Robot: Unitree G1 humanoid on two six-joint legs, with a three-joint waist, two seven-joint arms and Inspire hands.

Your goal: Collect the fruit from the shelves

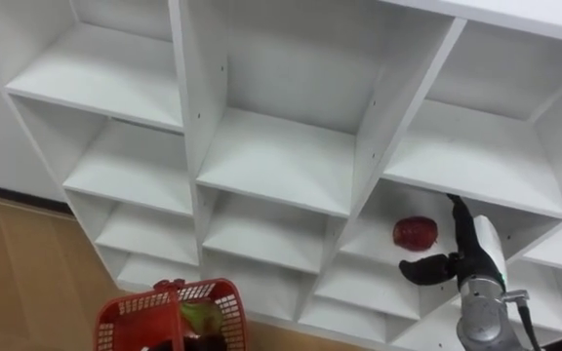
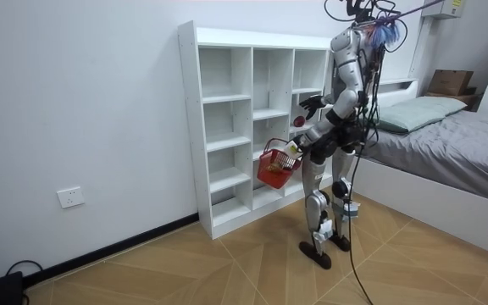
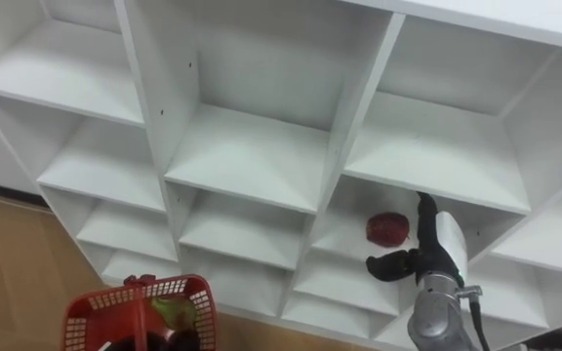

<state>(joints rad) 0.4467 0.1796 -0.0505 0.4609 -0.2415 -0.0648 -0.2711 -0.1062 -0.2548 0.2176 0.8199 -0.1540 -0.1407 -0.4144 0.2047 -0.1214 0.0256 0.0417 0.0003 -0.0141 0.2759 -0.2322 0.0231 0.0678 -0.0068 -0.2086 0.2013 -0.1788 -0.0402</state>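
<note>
Red against all that white, the apple [image 1: 415,233] sits on a shelf board in the right part of the closet [image 1: 271,161], well inside its compartment and under a bare shelf. My right hand [image 1: 457,261] is up in front of that same compartment, just beside the apple and a little lower, on its right. The hand is released: one of its fingers [image 1: 461,219] points straight up and the thumb sticks out sideways toward the fruit, with nothing between them. I see a sliver of shelf between thumb and apple, so the two are close but apart.

Down at the lower left hangs the red basket [image 1: 125,317], in front of the closet's lowest boxes and above the wooden floor [image 1: 18,263]. A green fruit [image 1: 201,314] lies inside it, next to something dark that I cannot make out.

From across the room I am seen standing upright on both feet close to the closet's open front, right arm lifted toward the shelves, with a bed [image 2: 456,135] behind me at the room view's right. The basket hangs at hip height by my left hand [image 2: 291,151] — how that hand grips it I cannot tell, it is too small there.
</note>
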